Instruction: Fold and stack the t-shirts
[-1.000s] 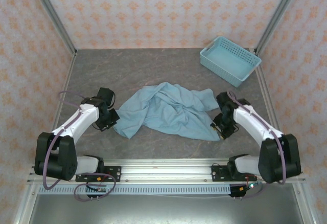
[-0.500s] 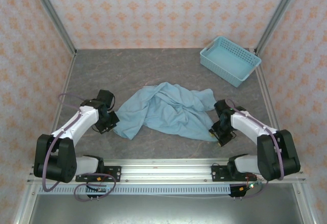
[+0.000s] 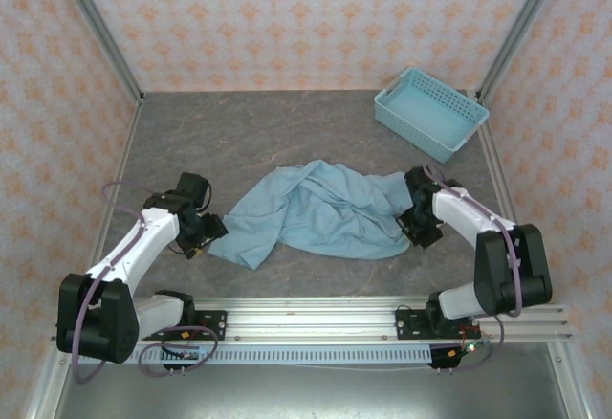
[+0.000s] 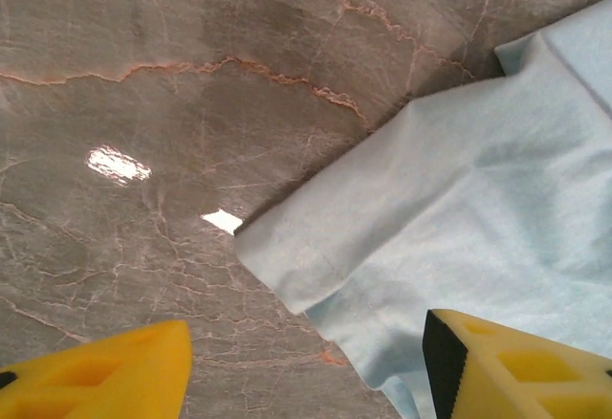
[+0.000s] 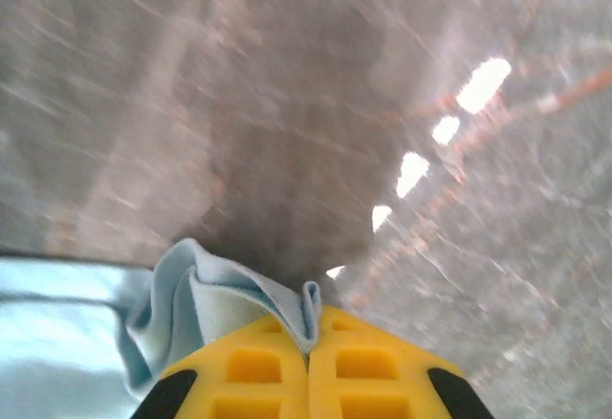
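Plainly, at the near side the coming move turns on how the shirt [image 3: 316,213] lies between the two tools. It is a crumpled heap in the middle of the table [image 3: 287,132], with its long axis running left to right, so each end falls to the arm on its own side. At the left end the left gripper [image 3: 206,232] sits just beside the cloth. Its wrist view shows the fingers [image 4: 105,371] spread wide with nothing held. A doubled-over edge of the shirt reaches in from the right and ends in the gap between them, closer to the right-hand finger than to the other, with bare table under the rest of the gap. Whether the fingertips touch the table I cannot tell. At the right end the right gripper [image 3: 416,223] is at the cloth's edge. Its own view shows the fingers [image 5: 373,371] pressed together, with a small fold of the light blue fabric pinched between them and standing up above the tips. That view is smeared, so how much cloth is caught is hard to say. By my reading the right side has its hold and the left does not. The coming move therefore asks the left gripper to shift a little toward the cloth and close on that edge before the shirt can be drawn out flat. Farther back, toward the far right corner, the basket [image 3: 430,113] stands close behind the shirt's right end and the right gripper.
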Action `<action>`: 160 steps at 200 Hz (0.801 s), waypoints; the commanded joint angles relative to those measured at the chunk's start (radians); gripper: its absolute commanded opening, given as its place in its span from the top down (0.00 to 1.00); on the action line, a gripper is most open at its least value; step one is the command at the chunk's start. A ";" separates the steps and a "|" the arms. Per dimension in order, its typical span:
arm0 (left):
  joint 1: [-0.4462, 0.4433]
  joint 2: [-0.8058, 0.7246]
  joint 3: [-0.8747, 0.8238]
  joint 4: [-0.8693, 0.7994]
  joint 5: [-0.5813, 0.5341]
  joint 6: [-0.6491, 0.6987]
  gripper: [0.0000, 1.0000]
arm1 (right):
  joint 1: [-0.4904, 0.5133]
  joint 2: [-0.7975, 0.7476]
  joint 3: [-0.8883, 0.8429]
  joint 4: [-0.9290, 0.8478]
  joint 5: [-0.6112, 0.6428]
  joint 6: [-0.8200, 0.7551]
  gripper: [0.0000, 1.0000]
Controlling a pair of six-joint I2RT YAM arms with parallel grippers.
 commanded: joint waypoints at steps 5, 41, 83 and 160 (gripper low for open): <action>-0.008 0.018 -0.005 0.000 -0.001 -0.001 0.32 | -0.024 0.049 0.031 -0.016 0.047 -0.085 1.00; -0.010 0.113 -0.005 0.079 0.030 0.011 0.30 | -0.027 0.062 0.045 -0.008 0.033 -0.092 1.00; -0.038 0.251 -0.020 0.163 0.035 0.022 0.38 | -0.027 0.047 0.016 0.008 0.010 -0.079 1.00; -0.095 0.380 0.107 0.283 0.022 -0.017 1.00 | -0.017 -0.083 0.049 0.048 -0.073 -0.080 1.00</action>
